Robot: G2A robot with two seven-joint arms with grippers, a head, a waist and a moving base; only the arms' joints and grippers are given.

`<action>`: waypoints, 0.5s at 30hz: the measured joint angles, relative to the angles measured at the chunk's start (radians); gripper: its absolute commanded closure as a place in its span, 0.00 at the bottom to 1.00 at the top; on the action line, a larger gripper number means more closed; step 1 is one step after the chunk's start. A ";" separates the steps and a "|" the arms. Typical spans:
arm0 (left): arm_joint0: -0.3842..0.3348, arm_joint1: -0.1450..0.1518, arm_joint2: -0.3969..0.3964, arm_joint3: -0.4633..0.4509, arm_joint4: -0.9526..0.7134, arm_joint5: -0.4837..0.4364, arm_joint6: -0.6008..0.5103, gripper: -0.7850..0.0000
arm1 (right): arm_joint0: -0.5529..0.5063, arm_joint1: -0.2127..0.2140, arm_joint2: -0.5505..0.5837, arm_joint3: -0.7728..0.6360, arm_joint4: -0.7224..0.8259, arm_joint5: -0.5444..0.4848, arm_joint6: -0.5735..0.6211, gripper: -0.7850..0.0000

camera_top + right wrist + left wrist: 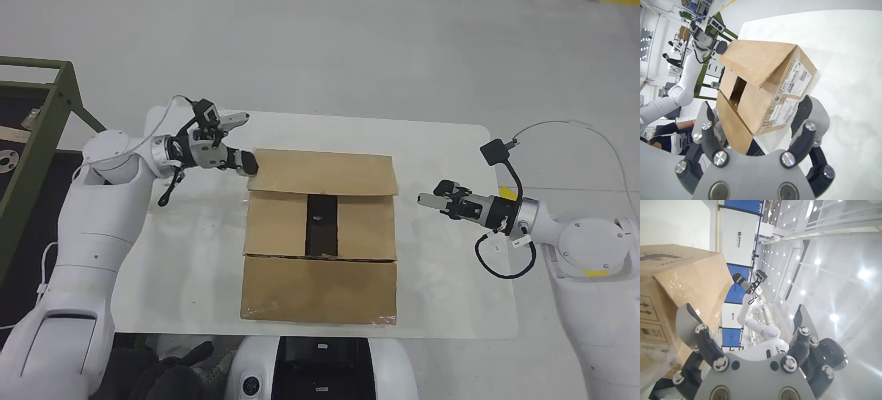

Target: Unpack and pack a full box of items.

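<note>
End wall of the box [761, 62]: two white stick-on labels. The upper label [799, 75] carries a square matrix code, a barcode strip and lines of small print, too fine to read. The lower label [786, 109] carries rows of small print, likewise illegible. Beside it, black handling signs are printed on the cardboard, among them a pair of arrows [764, 124]. In the left wrist view, a like arrow sign [647, 308] stands on another box wall next to a second boxed sign [653, 332]. The box wall by it bears dark print beside a red dotted line [676, 259]. On the wall panel [738, 238] behind: a logo with one short word, set sideways
</note>
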 measured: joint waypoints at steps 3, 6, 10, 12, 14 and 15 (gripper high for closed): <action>0.004 0.001 0.007 -0.007 0.022 -0.018 0.013 0.00 | 0.000 0.000 0.000 0.000 0.000 0.000 0.000 0.00; 0.010 0.000 0.019 -0.015 0.046 -0.036 0.029 0.00 | 0.000 0.000 0.000 0.000 0.000 0.000 0.000 0.00; 0.017 -0.001 0.031 -0.026 0.064 -0.056 0.041 0.00 | 0.000 0.000 0.000 0.000 0.000 0.000 0.000 0.00; 0.018 -0.001 0.033 -0.029 0.068 -0.058 0.043 0.00 | 0.000 0.000 0.000 0.000 0.000 0.000 0.000 0.00; 0.017 0.000 0.034 -0.031 0.077 -0.065 0.046 0.00 | 0.000 0.000 0.000 0.000 0.000 0.000 0.000 0.00; 0.017 0.001 0.034 -0.033 0.084 -0.070 0.049 0.00 | 0.000 0.000 0.000 0.000 0.000 0.000 0.000 0.00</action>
